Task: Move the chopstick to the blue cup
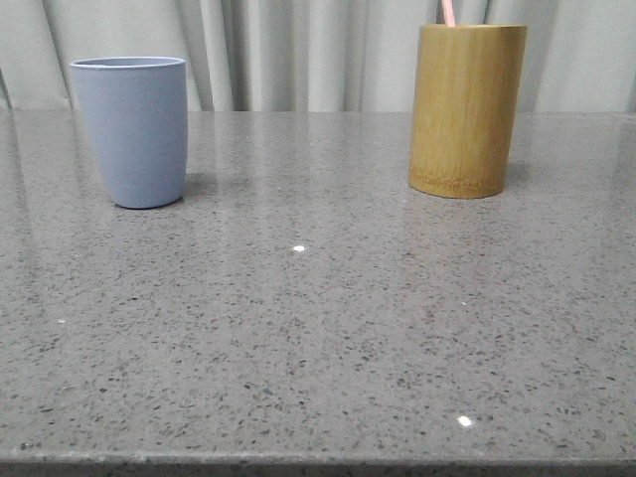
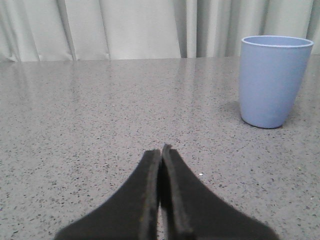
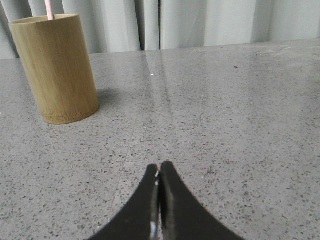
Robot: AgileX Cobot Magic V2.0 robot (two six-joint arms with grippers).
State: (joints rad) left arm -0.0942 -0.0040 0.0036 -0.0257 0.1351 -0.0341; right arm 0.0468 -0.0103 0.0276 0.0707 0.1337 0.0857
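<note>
The blue cup (image 1: 132, 131) stands upright at the back left of the table; it also shows in the left wrist view (image 2: 273, 80). A pale pink chopstick (image 1: 448, 12) sticks up out of the tan bamboo cylinder (image 1: 467, 109) at the back right, its upper part cut off by the frame. The chopstick (image 3: 49, 8) and the cylinder (image 3: 56, 67) also show in the right wrist view. My left gripper (image 2: 161, 150) is shut and empty, low over the table, short of the blue cup. My right gripper (image 3: 159, 166) is shut and empty, short of the cylinder. Neither gripper shows in the front view.
The grey speckled stone table (image 1: 318, 328) runs to a front edge at the bottom of the front view. Pale curtains (image 1: 298, 50) hang behind the table's back edge.
</note>
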